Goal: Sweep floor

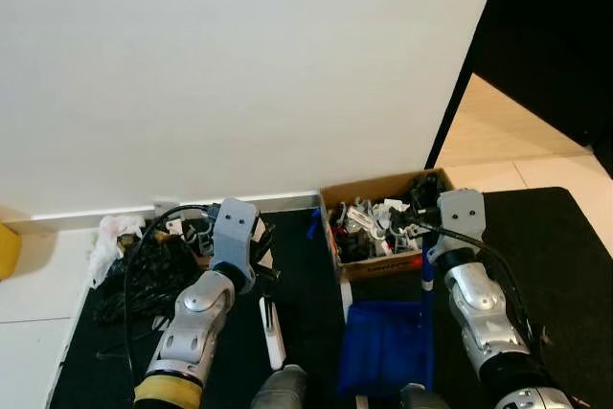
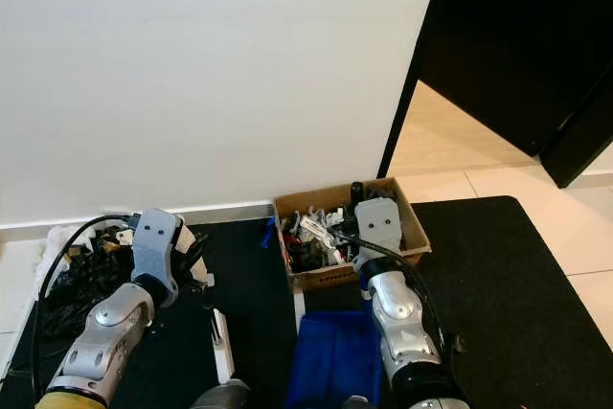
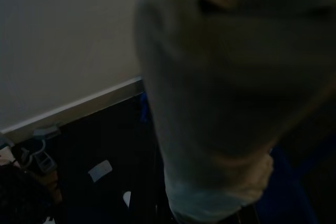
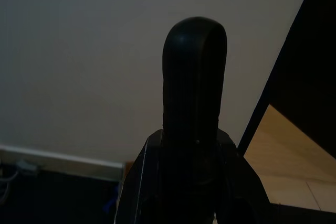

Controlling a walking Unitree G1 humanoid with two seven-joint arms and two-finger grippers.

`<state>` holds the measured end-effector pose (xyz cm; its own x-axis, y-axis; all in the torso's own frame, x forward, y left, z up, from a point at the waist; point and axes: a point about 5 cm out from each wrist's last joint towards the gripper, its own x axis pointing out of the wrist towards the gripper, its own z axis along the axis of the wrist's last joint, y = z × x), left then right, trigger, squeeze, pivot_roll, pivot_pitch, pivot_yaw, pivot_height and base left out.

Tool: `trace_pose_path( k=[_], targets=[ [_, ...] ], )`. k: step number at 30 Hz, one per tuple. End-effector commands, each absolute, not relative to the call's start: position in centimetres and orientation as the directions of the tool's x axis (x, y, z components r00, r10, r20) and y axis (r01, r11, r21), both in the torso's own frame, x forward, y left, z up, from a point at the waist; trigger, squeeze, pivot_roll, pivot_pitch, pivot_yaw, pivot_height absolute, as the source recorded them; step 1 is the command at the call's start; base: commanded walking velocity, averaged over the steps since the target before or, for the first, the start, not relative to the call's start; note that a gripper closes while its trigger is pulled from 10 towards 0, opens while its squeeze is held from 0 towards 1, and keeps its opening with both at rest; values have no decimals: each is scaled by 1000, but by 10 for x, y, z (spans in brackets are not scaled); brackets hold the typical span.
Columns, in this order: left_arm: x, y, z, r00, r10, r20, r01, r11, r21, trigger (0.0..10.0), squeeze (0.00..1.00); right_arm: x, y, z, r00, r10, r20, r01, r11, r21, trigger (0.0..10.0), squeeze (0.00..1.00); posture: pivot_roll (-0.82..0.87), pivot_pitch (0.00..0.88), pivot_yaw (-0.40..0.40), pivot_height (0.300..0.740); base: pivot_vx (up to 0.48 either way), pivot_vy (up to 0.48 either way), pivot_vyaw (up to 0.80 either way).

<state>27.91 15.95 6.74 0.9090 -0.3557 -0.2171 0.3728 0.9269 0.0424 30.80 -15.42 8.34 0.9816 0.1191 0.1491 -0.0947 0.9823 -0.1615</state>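
Against the far side of the scene stands a broad, smooth white wall [image 1: 230,64], with a dark doorway [image 2: 517,45] to its right opening onto pale tiled floor [image 2: 450,155]. Below it a black mat [image 2: 498,265] covers the floor. At the wall's foot sits an open cardboard box [image 1: 383,227] crammed with tangled cables and plugs; left of it lies a crumpled black plastic bag. Near the robot, a blue dustpan [image 1: 383,347] rests on the mat, a white handle [image 1: 272,332] to its left. The left gripper [image 1: 235,237] and right gripper [image 1: 460,217] are raised; the right one's jaws are closed on the dustpan's handle; whether the left one's are open or closed cannot be told.
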Motion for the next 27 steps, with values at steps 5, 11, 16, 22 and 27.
trace_pose_path(
  k=[5,11,16,22,27],
  targets=[
    [280,161,69,913,-354,-203,375,924,71,10000,0,309,-151,88,975,121,188,-92,984,-153,10000,0,168,67,40,740,0,0,0],
    [280,164,68,913,-350,-211,373,924,82,10000,0,308,-146,86,974,131,185,-104,983,-148,10000,0,171,69,42,740,0,0,0],
    [280,162,69,912,-354,-207,377,922,83,10000,0,308,-144,86,973,136,185,-110,983,-146,10000,0,173,70,44,740,0,0,0],
    [280,162,69,910,-357,-209,381,921,85,10000,0,308,-144,85,973,136,185,-110,983,-144,10000,0,175,73,44,740,0,0,0],
    [279,162,69,911,-355,-209,378,922,84,10000,0,307,-143,84,973,139,183,-113,983,-143,10000,0,177,73,42,740,0,0,0]
  ],
)
